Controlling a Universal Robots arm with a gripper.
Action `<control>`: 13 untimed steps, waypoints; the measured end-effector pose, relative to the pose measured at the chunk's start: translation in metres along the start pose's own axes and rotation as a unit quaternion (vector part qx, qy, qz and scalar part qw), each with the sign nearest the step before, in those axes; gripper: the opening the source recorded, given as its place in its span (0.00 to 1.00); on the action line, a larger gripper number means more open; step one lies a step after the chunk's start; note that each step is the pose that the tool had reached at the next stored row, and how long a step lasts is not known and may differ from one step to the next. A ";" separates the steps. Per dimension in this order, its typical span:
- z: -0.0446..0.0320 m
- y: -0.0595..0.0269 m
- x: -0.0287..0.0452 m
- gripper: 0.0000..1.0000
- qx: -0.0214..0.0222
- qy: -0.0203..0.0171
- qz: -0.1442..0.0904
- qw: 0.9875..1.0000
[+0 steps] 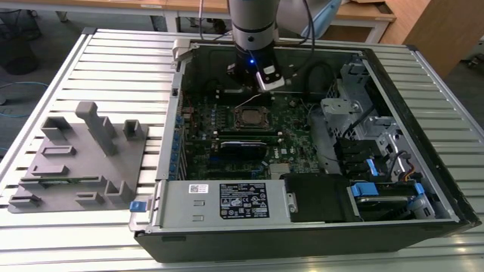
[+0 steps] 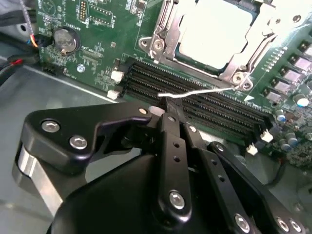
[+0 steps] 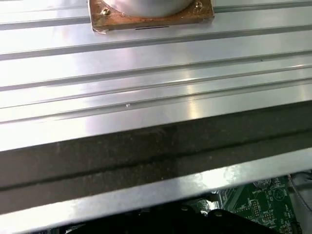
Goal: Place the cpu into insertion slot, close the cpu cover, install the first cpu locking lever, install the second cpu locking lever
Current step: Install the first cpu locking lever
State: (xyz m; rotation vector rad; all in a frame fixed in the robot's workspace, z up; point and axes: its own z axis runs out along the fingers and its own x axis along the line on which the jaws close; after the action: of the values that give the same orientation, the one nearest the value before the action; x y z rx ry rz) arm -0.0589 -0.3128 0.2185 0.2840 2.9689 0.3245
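Open computer case [image 1: 310, 238] lies on the slatted aluminium table [image 1: 113, 68], with the arm reaching in over its far wall. The cpu [image 2: 214, 29] sits in the insertion slot [image 1: 249, 117] near the middle of the motherboard [image 2: 97, 29], silver top showing through the window of the cpu cover [image 2: 163, 29]. The cover lies flat over the chip, so placing and closing look done. A thin wire locking lever [image 2: 204, 91] runs from the socket's corner out over the long black memory slots [image 2: 204, 112], raised and not yet hooked down. The gripper [image 2: 168, 106] has its black fingers pressed together into one blunt tip right at the lever's free end. It touches the wire or is just beside it; no wire is pinched. The step in hand reads as seating the first lever. To do it well, keep the tip square on the wire near its end, where leverage is best. Press down evenly, then guide it sideways under its catch beside the socket rather than forcing it straight. Risks are that the thin wire slips off the narrow tip and springs back, or that the fingers dip into the memory slots directly beneath. The state of the other lever is not clear.
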 end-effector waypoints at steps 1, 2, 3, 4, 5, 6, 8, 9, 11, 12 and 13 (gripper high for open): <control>-0.0015 0.0003 -0.0002 0.10 0.000 0.000 0.000 1.000; -0.0031 0.0007 -0.0004 0.10 -0.001 0.000 0.000 1.000; -0.0045 0.0010 -0.0006 0.10 -0.001 0.000 0.000 1.000; -0.0060 0.0014 -0.0008 0.10 -0.002 0.000 0.000 1.000; -0.0071 0.0017 -0.0009 0.10 -0.002 0.000 0.000 1.000; -0.0078 0.0018 -0.0010 0.10 -0.002 0.000 0.000 1.000; -0.0082 0.0014 -0.0011 0.10 -0.003 0.001 0.000 1.000; -0.0083 0.0010 -0.0012 0.10 -0.004 0.001 0.001 1.000; -0.0087 -0.0006 -0.0013 0.10 -0.005 0.001 0.001 1.000; -0.0090 -0.0018 -0.0013 0.10 -0.005 0.000 0.001 1.000; -0.0092 -0.0028 -0.0013 0.10 -0.006 0.000 0.001 1.000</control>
State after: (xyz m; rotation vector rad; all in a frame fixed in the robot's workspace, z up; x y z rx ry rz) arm -0.0597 -0.3176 0.2269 0.2848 2.9663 0.3418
